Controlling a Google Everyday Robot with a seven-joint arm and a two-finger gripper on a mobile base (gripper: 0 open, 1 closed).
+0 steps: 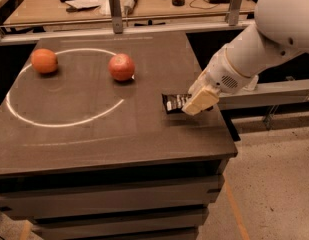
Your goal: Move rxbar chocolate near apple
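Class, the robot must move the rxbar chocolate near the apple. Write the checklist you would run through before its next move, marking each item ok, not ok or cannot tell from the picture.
1. Gripper is at the rxbar chocolate, over its right end: ok.
2. Hold on the bar is secure: cannot tell.
3. Apple is in view, resting on the table, up and left of the bar: ok.
4. Nothing stands between bar and apple: ok.
5. Orange sits off that line, farther left than the apple: ok.
6. Bar is already near the apple: not ok, it lies by the table's right edge.
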